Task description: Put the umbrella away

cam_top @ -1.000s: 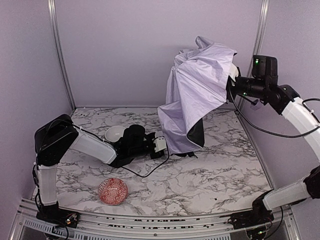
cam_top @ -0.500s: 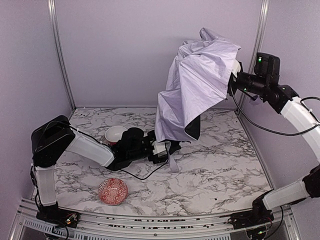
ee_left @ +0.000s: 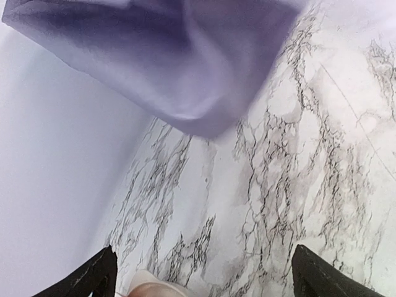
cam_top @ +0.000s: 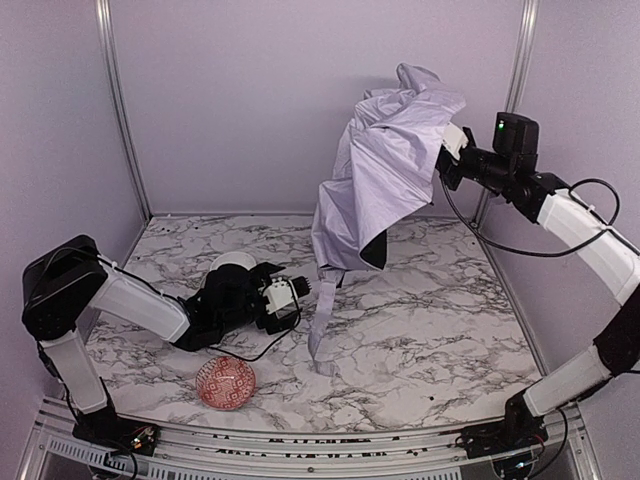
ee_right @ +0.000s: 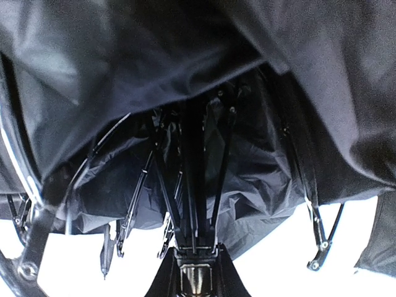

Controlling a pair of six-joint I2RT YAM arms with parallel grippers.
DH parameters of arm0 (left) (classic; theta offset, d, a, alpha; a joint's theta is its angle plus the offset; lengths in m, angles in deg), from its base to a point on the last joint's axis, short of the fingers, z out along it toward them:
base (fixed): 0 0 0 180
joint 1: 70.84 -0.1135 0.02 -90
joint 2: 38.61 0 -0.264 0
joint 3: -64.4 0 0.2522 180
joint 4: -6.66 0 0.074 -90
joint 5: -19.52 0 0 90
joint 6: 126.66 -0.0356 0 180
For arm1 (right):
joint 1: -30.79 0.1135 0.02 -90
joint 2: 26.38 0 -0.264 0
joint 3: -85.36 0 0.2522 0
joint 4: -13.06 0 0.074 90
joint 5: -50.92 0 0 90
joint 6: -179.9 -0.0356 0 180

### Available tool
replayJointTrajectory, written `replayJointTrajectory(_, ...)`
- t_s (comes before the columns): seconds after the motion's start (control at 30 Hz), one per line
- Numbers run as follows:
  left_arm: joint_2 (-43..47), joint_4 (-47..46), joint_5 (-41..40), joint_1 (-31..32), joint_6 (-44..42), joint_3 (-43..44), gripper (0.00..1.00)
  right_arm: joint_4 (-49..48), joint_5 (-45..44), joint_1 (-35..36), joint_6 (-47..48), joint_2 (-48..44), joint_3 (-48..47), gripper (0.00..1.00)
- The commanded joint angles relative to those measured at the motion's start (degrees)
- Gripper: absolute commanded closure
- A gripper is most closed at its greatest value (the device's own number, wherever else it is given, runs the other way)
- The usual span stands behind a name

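In the top view the umbrella (cam_top: 385,180) hung half-collapsed at upper right of centre, raised above the marbled table (cam_top: 440,330). The right gripper (cam_top: 447,162) was clenched on its black shaft at the canopy's right edge, and the right wrist view showed shaft and ribs fanning up from between those fingers at bottom centre. The left gripper (cam_top: 305,290) sat low at centre left, jaws spread wide and grasping nothing, the lavender hem hanging just to its upper right and a narrow strap (cam_top: 322,330) dangling beside it.
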State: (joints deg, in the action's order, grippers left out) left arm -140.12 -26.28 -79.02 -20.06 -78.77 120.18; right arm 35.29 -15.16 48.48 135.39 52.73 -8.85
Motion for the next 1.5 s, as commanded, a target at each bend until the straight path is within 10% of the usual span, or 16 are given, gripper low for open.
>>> replayJointTrajectory(0.0, 1.97, 1.26, -4.58, -0.49, 1.7, -1.55, 0.01, -14.11, -0.18, -4.37, -0.35, 2.73, -8.13, 1.0)
replayJointTrajectory(0.4, 3.85, 1.17, -12.04, -0.53, 3.89, -0.27, 0.01, -22.24, 5.35, -8.55, 1.19, 13.52, -19.85, 1.0)
replayJointTrajectory(0.6, 5.84, 1.17, -12.62, -0.51, 8.7, -1.96, 0.01, -19.69, 3.39, 0.8, 21.11, 3.13, 8.32, 1.0)
replayJointTrajectory(0.77, 9.76, 1.33, -10.88, -0.42, 11.8, -4.43, 0.01, -23.04, -2.25, 7.24, 18.5, -1.51, 27.25, 1.0)
replayJointTrajectory(1.1, 12.32, 7.27, -5.8, 1.92, 14.6, -1.37, 0.01, -16.83, -14.35, 21.2, 12.49, 7.11, 33.61, 0.97)
replayJointTrajectory(1.23, 12.39, 10.02, -3.73, 4.43, 13.02, -0.27, 0.01, -10.05, -8.78, 22.93, 2.82, 7.21, 32.79, 0.57)
replayJointTrajectory(1.33, 12.41, 10.31, -1.93, 4.62, 13.4, -0.27, 0.01, -7.21, -10.2, 23.83, -3.35, 7.3, 30.84, 0.05)
replayJointTrajectory(1.47, 11.19, 11.29, -3.86, 4.59, 12.55, 0.43, 0.01, 2.7, -10.11, 24.23, -14.37, 9.48, 23.92, 0.0)
